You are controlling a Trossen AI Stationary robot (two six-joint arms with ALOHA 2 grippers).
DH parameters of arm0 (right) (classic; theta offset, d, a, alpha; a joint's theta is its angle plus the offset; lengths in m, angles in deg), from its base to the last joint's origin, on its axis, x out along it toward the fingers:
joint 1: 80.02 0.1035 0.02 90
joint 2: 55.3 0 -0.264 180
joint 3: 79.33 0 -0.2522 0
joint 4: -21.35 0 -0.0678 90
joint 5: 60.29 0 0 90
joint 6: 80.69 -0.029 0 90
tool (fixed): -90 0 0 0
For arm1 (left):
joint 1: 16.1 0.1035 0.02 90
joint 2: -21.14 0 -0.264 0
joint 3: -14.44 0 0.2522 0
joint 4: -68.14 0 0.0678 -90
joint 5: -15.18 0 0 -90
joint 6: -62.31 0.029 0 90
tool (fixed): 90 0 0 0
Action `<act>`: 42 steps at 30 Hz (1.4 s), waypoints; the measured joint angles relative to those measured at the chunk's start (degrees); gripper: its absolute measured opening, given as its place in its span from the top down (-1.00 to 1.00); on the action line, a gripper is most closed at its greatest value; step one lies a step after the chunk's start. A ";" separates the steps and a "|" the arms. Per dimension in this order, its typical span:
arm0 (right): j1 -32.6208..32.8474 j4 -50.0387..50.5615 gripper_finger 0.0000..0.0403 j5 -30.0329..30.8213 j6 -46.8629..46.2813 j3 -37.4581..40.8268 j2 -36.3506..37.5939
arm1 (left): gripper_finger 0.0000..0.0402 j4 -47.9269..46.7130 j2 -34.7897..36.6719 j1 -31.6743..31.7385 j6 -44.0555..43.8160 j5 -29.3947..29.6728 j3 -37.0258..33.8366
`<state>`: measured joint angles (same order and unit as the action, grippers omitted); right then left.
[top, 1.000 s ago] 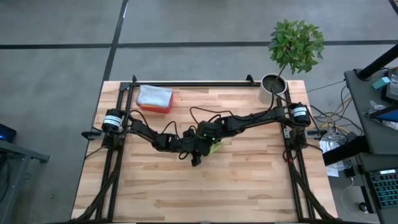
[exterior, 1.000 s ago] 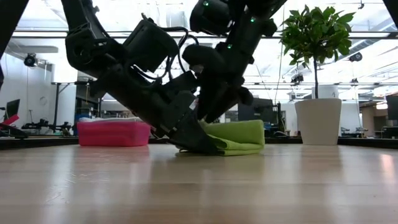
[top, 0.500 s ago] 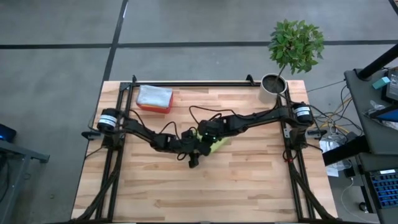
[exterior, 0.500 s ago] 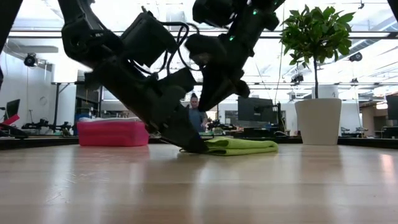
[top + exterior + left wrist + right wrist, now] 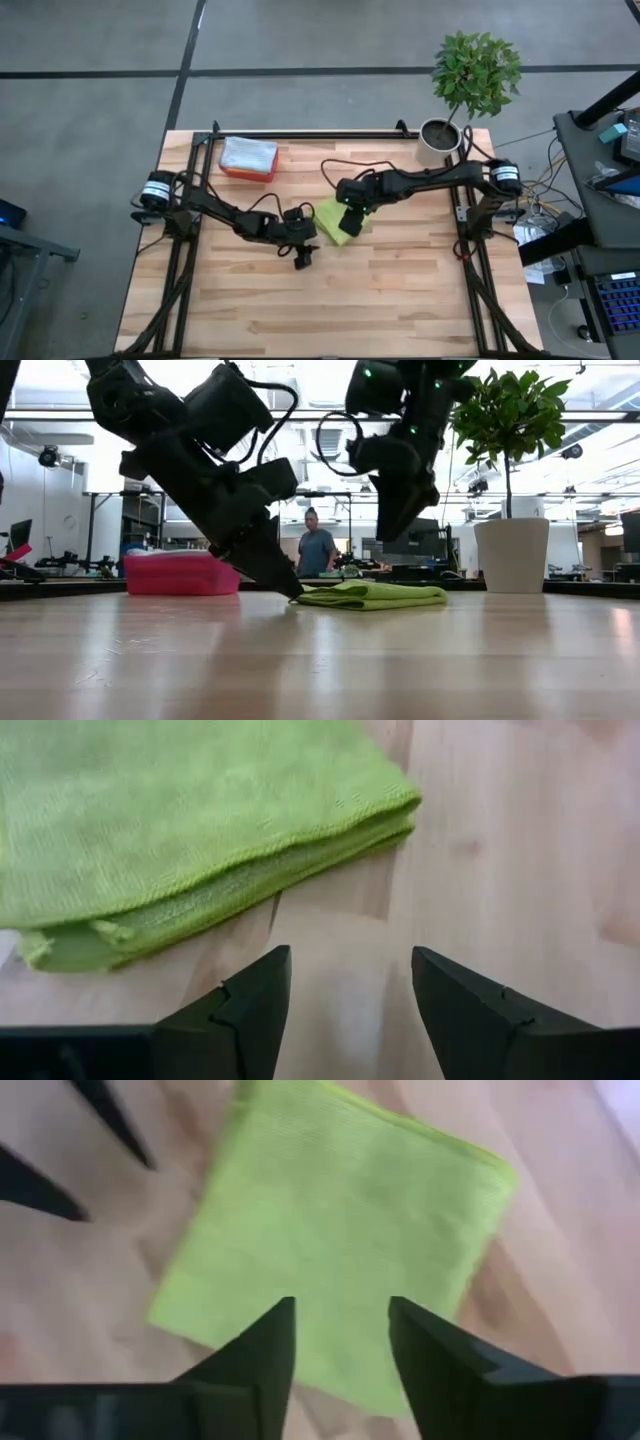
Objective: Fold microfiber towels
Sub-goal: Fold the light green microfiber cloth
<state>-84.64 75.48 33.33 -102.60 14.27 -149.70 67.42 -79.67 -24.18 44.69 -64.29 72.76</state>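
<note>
A: What is the biggest thing here?
B: The wooden table (image 5: 400, 300), with both dark arms reaching in toward its middle. At the far right corner stands a potted plant (image 5: 475, 75) in a white pot, and toward the far left sits a pink-red bin (image 5: 248, 160) with pale cloth in it.

A: And the towel?
B: The lime green towel (image 5: 340, 222) lies folded flat on the table near the centre, its layered edges showing in the left wrist view (image 5: 180, 830). Nothing grips it.

A: Where are the arms?
B: The left gripper (image 5: 303, 258) is low over the bare wood just beside the towel's near-left edge, tips down by the tabletop in the low view (image 5: 285, 585). Its fingers (image 5: 250, 1010) stand wide apart with only wood between them.
The right gripper (image 5: 347, 212) hangs above the towel, clear of it in the low view (image 5: 390, 525). Its fingers (image 5: 260, 1355) are parted, empty, the green cloth showing through the gap below.

A: Anything smaller?
B: A person (image 5: 316, 550) stands in the room behind the table.
</note>
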 joint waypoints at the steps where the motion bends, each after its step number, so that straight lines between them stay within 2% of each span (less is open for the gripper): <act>1: -0.68 0.04 0.21 -0.01 0.57 0.88 0.52 | 0.03 -0.05 0.44 -0.26 0.11 0.00 0.00; 9: -7.14 -2.33 -0.11 -1.27 2.94 7.94 2.72 | 0.03 -1.91 6.91 -0.54 3.26 0.29 0.02; 12: -9.90 -6.84 -0.18 -5.40 2.60 11.97 3.02 | 0.03 -1.45 7.08 -0.54 3.39 0.51 -0.08; 15: -11.82 -11.85 -0.23 -11.05 2.44 15.86 3.11 | 0.03 -1.66 5.50 -0.56 2.99 0.63 -0.12; 22: -12.94 -21.70 -0.29 -13.45 1.88 22.39 3.11 | 0.03 3.15 -0.71 -0.56 1.46 0.88 -0.22; 24: -12.89 -25.06 -0.26 -15.84 1.68 23.86 3.11 | 0.03 5.60 -2.51 -0.41 1.49 1.07 -0.22; 30: -12.89 -37.01 0.01 -21.93 -2.56 28.01 3.11 | 0.03 8.38 -5.55 -0.21 1.42 2.01 -0.17; 42: -10.59 -42.61 0.91 -22.10 -4.58 27.37 3.22 | 0.03 10.02 -5.82 -0.17 1.70 2.99 -1.15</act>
<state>-95.24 32.87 11.23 -107.18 41.64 -146.48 77.43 -85.49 -24.35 46.39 -61.30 71.61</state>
